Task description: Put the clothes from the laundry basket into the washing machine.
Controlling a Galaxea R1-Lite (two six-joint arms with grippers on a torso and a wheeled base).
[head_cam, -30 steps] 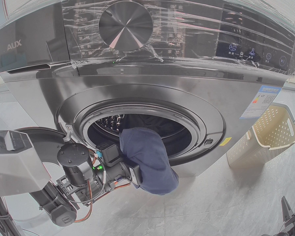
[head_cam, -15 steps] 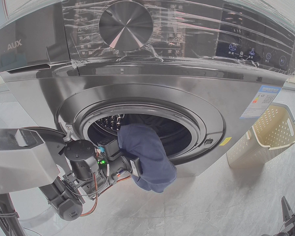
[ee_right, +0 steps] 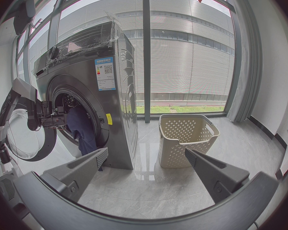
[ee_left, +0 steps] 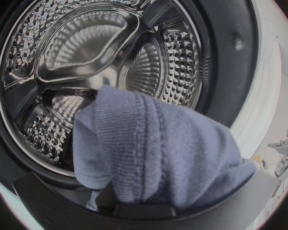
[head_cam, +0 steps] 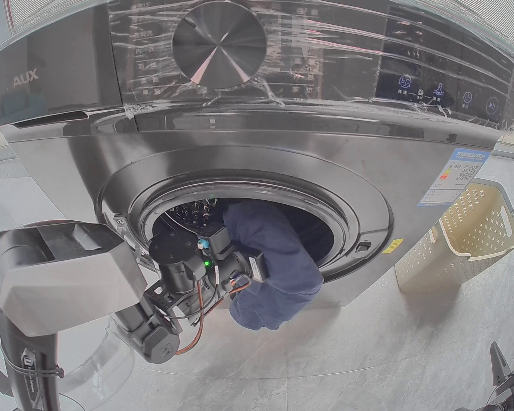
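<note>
From the head view, my left arm has swung up and in toward the round door opening (head_cam: 240, 224) of the dark grey front-loading washing machine (head_cam: 257, 144) over the last second. It carried the navy blue knitted garment (head_cam: 274, 258) along. The cloth's upper end was at the lip before and now reaches past the rim into the dark of the drum. Its lower half still hangs outside over the bottom edge of the opening, above the grey tiled floor (head_cam: 354, 361). The left tool (head_cam: 257, 269) is buried under the cloth, so I cannot tell whether it is clenched or released. The cream perforated plastic laundry basket (head_cam: 480, 229) stands on the floor at the machine's right front corner. The right tool (head_cam: 511, 372) waits low, well apart from everything.

In the left wrist view, the garment is draped across the foreground with the dimpled steel drum (ee_left: 86, 48) just beyond it (nothing else lies in the part of the drum I can see).

In the right wrist view, the right tool is released, its two grey fingers (ee_right: 99, 157) spread wide and holding nothing.

I judge the load to be only halfway in. It needs a deeper push before letting go, or the hanging tail may drag it back out.
</note>
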